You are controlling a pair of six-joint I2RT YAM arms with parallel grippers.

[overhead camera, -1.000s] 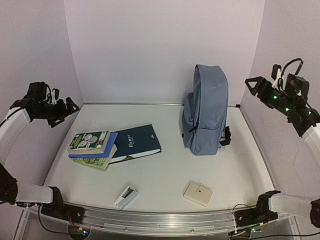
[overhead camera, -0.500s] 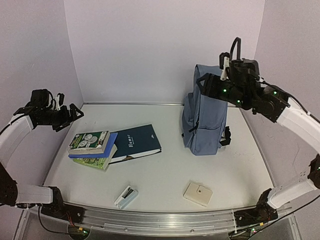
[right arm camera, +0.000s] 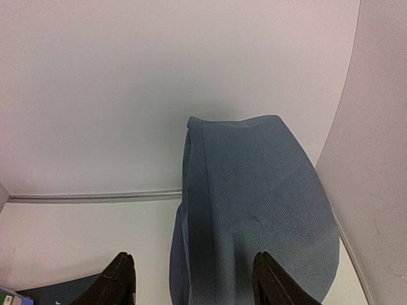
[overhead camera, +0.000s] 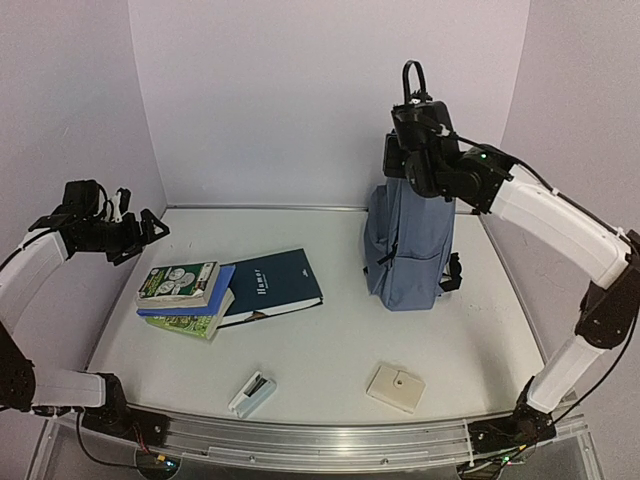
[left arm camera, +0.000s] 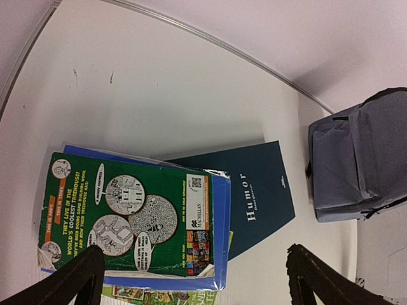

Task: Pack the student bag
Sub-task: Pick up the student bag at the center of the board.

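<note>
1. Right gripper [right arm camera: 194,283]: I am holding it high at the back right of the table [overhead camera: 330,340], just above the top of the student bag [overhead camera: 410,240]. My two fingers [right arm camera: 117,279] are spread wide with nothing between them. In the right wrist view the rounded top of the bag [right arm camera: 254,210] is lying below and ahead of the fingertips. I cannot tell from the overhead view whether they are touching the fabric.

2. Student bag: it is standing upright near the back wall, on the right half of the table, with its zippers appearing closed and a black strap showing at its lower right.

3. Left gripper [overhead camera: 150,225]: I am hovering it over the left edge of the table, well apart from the bag. My fingers [left arm camera: 76,279] are wide apart and gripping nothing.

4. Below the left gripper, a green paperback [left arm camera: 127,219] is lying flat on a blue book [left arm camera: 219,241]. A second green book [overhead camera: 190,325] is sticking out beneath the pile. A dark navy book marked "Humor" [left arm camera: 261,190] is lying partly under the pile, between it and the bag.

5. Near the front edge, a small white item [overhead camera: 252,393] and a beige square [overhead camera: 395,387] are lying apart from each other.
</note>
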